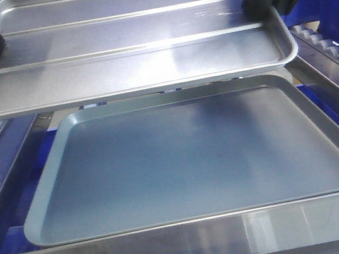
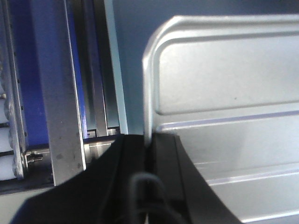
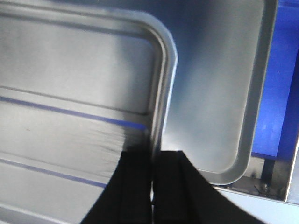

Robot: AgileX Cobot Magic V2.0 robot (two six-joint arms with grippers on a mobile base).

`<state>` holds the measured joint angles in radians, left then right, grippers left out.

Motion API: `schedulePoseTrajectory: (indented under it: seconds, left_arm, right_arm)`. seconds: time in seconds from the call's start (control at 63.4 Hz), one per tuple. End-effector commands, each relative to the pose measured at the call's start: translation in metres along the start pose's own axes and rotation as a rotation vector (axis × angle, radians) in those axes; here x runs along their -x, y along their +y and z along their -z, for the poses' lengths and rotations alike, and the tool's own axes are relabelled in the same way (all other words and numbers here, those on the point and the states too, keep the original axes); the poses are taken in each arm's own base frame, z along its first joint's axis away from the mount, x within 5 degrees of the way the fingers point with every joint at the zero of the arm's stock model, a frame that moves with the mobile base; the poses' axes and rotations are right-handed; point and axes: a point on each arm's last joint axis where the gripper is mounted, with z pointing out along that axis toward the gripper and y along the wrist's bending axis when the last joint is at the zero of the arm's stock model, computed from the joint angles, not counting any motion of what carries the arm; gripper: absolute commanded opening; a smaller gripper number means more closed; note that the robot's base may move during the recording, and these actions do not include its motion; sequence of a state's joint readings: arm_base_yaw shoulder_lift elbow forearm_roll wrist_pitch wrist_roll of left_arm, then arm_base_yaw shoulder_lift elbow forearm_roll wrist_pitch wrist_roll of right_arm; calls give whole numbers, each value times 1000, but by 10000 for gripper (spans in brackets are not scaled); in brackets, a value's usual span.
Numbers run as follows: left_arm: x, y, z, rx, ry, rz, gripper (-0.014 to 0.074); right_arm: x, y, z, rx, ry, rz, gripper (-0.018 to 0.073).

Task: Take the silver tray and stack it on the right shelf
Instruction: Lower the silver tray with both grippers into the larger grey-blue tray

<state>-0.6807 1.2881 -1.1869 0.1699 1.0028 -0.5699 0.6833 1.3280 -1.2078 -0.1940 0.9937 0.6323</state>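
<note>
**Silver tray held by 2 grippers above a grey tray on the shelf**

The silver tray (image 1: pixel 147 60), shiny with 2 raised lengthwise ribs, hangs over the far half of the counter. The counter here is the right shelf (image 1: pixel 187 245), a rack with a flat steel front edge. The left gripper (image 2: pixel 149 140) is clenched on the tray's left rim, with 1 black finger on each side of the rim. The right gripper (image 3: pixel 153 156) grasps the right rim the same way. Below, a dull grey tray (image 1: pixel 193 155) lies on the counter, reaching almost to the front edge. The silver tray overlaps the grey tray's far edge; whether they touch cannot be told. White rollers (image 1: pixel 330 45) line the counter's right edge.
</note>
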Motion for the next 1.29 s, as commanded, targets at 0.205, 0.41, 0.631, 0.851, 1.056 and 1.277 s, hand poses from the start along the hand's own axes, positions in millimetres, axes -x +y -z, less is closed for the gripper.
schedulePoseTrajectory:
  seconds: [0.205,0.41,0.631,0.851,1.056,1.277]
  left_arm:
    - [7,-2,18,-29,-87,-25,-93]
    - [8,-2,18,-32,-105,-41,-93]
    - [19,-9,7,-54,-164,-84,-93]
    - [33,-25,-41,-10,-68,-101,-93]
    - [31,-33,-93,34,35,-124,-93]
    - [26,-35,-127,64,97,-130,-93]
  right_arm:
    - [12,-1,21,32,-121,27,57]
    - [13,0,21,37,-128,29,57]
    - [18,-14,19,-13,-132,16,57]
    - [30,-44,13,-93,-128,28,57]
    - [39,-57,-18,-150,-63,51,57]
    - [47,-52,-69,-151,-17,71,57]
